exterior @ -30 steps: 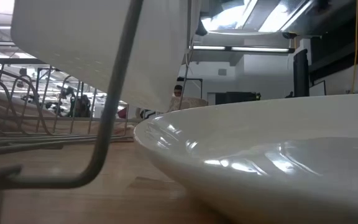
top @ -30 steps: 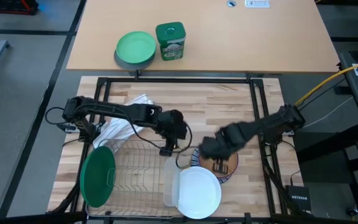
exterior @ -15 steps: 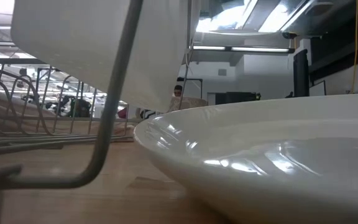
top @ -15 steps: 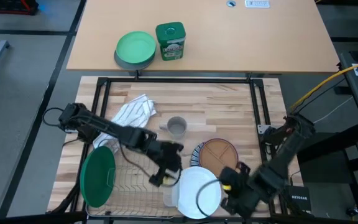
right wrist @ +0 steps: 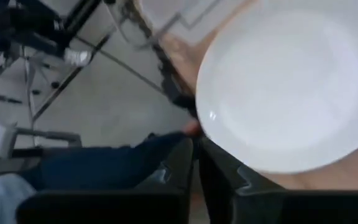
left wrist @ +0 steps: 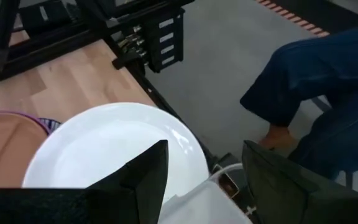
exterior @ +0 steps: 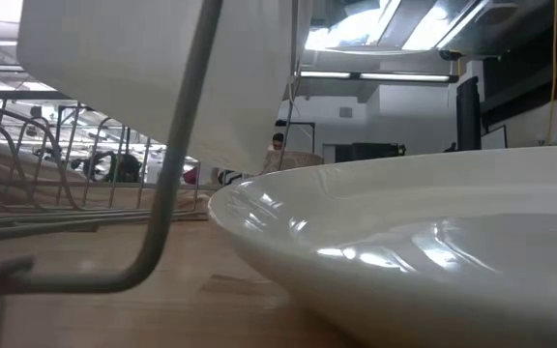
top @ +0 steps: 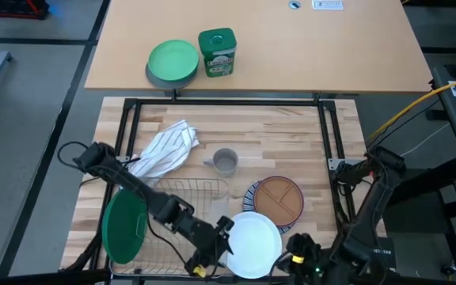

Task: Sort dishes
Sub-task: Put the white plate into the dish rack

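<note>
On the left side of the desk (top: 291, 131), a large dark green plate (top: 125, 226) stands on its edge at the left end of a wire dish rack (top: 172, 214). A striped cloth (top: 165, 148) lies on the desk at the far side of the rack.

The left arm reaches from the left over the rack toward the near edge. The left hand (top: 212, 245) is well above the near right corner of the rack, just beside the left rim of the white plate (top: 253, 244). In the left wrist view its two dark fingers (left wrist: 143, 171) stand wide apart and nothing is between them; the white plate lies just beyond them.

A small grey mug (top: 226, 162) stands near the middle of the desk, apart from the plates. To its right, a brown plate (top: 279, 198) lies on top of a stack; a blue-and-white striped rim (top: 251, 196) shows under it on the left. The white plate lies flat at the near edge, touching or overlapping the near side of this stack.

The right hand (top: 301, 252) is at the near edge of the desk, just right of the white plate. In the right wrist view its fingers (right wrist: 213, 168) are almost together, with only a narrow gap, and they hold nothing.

On the far desk a light green plate (top: 172, 59) rests on a grey bowl, beside a green canister (top: 216, 52).
</note>
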